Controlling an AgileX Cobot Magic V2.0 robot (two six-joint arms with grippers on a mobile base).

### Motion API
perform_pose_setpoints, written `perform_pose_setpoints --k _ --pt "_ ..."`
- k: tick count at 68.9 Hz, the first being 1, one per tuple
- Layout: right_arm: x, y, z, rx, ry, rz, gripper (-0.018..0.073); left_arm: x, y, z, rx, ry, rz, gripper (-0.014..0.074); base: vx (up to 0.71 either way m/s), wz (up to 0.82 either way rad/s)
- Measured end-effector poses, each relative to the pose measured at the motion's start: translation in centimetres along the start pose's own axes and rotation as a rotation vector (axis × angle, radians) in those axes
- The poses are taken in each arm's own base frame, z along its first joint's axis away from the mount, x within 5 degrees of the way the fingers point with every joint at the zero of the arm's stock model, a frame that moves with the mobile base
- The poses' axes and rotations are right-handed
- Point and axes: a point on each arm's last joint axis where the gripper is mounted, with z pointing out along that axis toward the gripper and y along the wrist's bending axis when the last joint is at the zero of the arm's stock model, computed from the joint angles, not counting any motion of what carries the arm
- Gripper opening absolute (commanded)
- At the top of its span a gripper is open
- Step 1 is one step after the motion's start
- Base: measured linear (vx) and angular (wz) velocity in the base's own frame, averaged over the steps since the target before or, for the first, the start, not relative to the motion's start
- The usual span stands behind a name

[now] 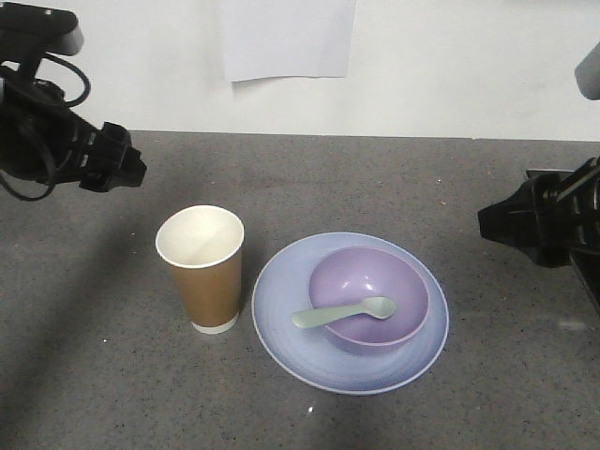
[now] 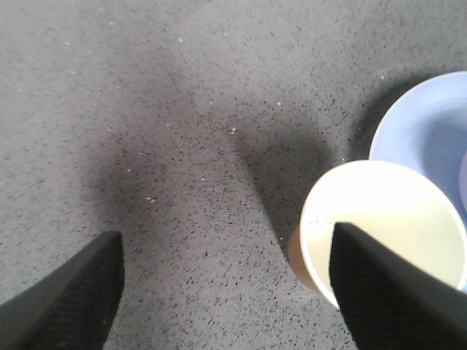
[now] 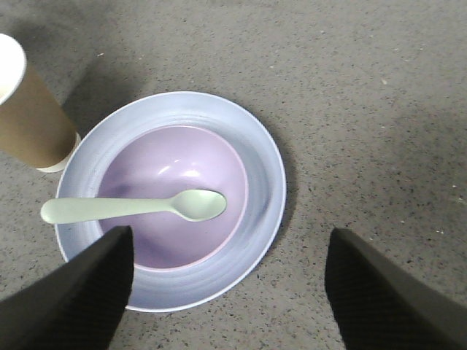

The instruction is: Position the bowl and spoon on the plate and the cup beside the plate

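The lavender bowl (image 1: 370, 281) sits in the middle of the pale blue plate (image 1: 281, 314). The mint spoon (image 1: 342, 312) lies across the bowl, scoop inside and handle over the left rim. Upright just left of the plate stands the brown paper cup (image 1: 200, 272), empty. My left gripper (image 1: 129, 169) hangs open above the table, back and left of the cup (image 2: 379, 211). My right gripper (image 1: 492, 225) hovers open to the right of the plate. In the right wrist view the bowl (image 3: 168, 168), spoon (image 3: 131, 208), plate (image 3: 266, 168) and cup (image 3: 25, 109) lie ahead of the right gripper (image 3: 230, 235).
Everything rests on a grey speckled tabletop (image 1: 375, 178) that ends at a white wall. A white sheet of paper (image 1: 289, 37) hangs on that wall, behind the middle. In the left wrist view the left gripper (image 2: 226, 240) is over bare tabletop with the plate (image 2: 416, 131) at right.
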Motion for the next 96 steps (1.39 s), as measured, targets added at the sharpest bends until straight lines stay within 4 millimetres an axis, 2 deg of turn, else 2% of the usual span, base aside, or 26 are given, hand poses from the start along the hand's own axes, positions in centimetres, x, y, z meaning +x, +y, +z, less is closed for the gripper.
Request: perform_pose_setpoints --k 11,28,45,57,70,79,88,96 --pt "1.5 -0.5 -1.0 0.057 -0.054 0.023 0.052 2.2 0.3 -2.5 -0.035 -0.072 -0.028 0.0562 0.0 0.0" --pt "4.7 -1.0 -3.2 0.112 -0.149 0.027 0.052 7.1 1.0 -5.5 -0.107 -0.205 -0.116 0.0562 0.0 0.0" --pt "8.4 -1.0 -4.9 0.108 -0.239 0.042 0.052 13.8 1.8 -8.5 -0.169 -0.361 -0.206 0.0562 0.0 0.0" --pt "10.8 -1.2 -4.8 0.119 -0.284 0.046 0.052 18.9 2.0 -10.6 -0.172 -0.48 -0.226 0.0562 0.0 0.0" --pt "13.0 -1.3 -4.3 0.117 -0.311 0.044 0.0503 23.0 2.1 -12.0 -0.164 -0.596 -0.236 0.0531 0.0 0.0" --pt "13.8 -1.3 -4.3 0.116 -0.319 0.043 0.0405 24.7 2.2 -12.6 -0.161 -0.649 -0.24 0.0429 0.0 0.0" --pt "13.7 -1.3 -4.3 0.115 -0.332 0.042 0.0206 25.2 2.2 -12.9 -0.163 -0.666 -0.242 0.0223 0.0 0.0" --pt "13.7 -1.3 -4.3 0.115 -0.335 0.041 -0.0006 25.3 2.3 -12.9 -0.173 -0.663 -0.239 -0.0007 0.0 0.0"
